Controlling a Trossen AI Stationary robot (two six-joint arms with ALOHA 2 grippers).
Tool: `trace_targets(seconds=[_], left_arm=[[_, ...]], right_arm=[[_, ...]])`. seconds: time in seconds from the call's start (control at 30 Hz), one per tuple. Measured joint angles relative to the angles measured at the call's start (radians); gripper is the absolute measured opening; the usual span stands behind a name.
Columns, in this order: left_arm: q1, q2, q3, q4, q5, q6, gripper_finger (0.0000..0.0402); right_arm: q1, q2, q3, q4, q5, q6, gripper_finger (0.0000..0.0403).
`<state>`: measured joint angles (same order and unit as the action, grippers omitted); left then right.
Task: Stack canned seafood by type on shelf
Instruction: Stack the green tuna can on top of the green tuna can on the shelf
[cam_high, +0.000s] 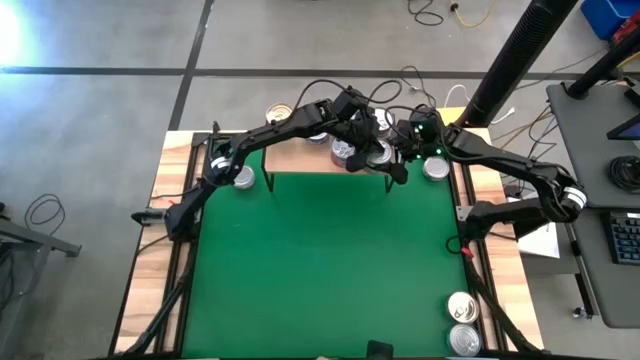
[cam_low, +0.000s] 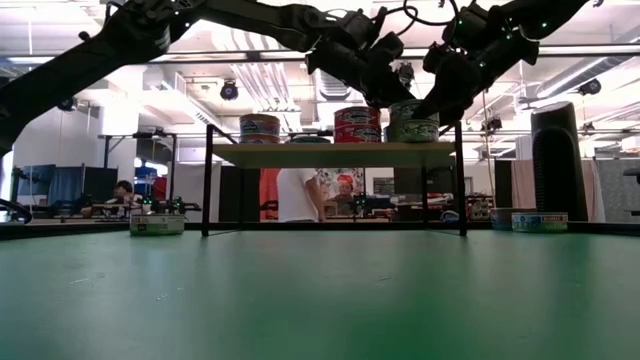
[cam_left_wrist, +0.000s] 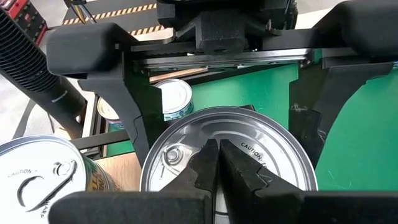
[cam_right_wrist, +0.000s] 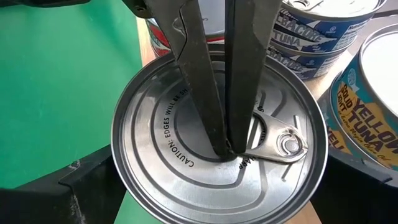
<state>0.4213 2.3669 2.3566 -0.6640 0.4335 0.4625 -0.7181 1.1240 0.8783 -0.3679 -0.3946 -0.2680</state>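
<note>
The shelf (cam_low: 330, 153) stands at the table's far side with canned seafood on it in short stacks. The stack nearest the shelf's right end is topped by a silver-lidded can (cam_right_wrist: 186, 155) with greenish sides (cam_low: 413, 110). My left gripper (cam_left_wrist: 217, 149) is shut, with its tips on that can's lid. My right gripper (cam_high: 388, 155) comes from the right and straddles the same can. Beside it stand a red stack (cam_low: 357, 125) and a further stack (cam_low: 260, 127) to the left. My left gripper presses its shut fingertips (cam_right_wrist: 225, 146) down on the middle of the can's lid (cam_right_wrist: 186, 134), next to the pull tab. It slants down from the table's left. My right gripper is open around the same can, one finger (cam_left_wrist: 134, 137) on either side, slanting down from the right. The can sits upright on the can below it.
Blue-and-white tuna cans (cam_right_wrist: 323, 37) and a yellow-labelled can (cam_right_wrist: 367, 118) crowd close to the straddled can. Loose cans lie on the green mat left (cam_high: 243, 178) and right (cam_high: 435, 168) of the shelf, and two more (cam_high: 461, 322) near the front right corner.
</note>
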Motion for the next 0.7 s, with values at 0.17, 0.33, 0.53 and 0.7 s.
trace_targets(seconds=[0.17, 0.33, 0.53, 0.7], left_arm=[[0.001, 0.000, 0.002, -0.001, 0.010, 0.001, 0.0001], [0.003, 0.001, 0.000, -0.003, 0.056, 0.009, 0.0006], [0.003, 0.001, 0.000, -0.012, 0.047, 0.010, 0.0045], [0.003, -0.014, -0.001, -0.019, 0.040, 0.047, 0.0104]], right_arm=[[0.000, 0.000, 0.000, -0.003, 0.004, 0.003, 0.0400], [0.001, -0.002, 0.000, -0.013, 0.002, -0.005, 0.0400], [0.001, -0.002, 0.000, -0.016, 0.003, -0.020, 0.0400], [0.000, -0.002, 0.000, -0.015, 0.006, -0.023, 0.0400]])
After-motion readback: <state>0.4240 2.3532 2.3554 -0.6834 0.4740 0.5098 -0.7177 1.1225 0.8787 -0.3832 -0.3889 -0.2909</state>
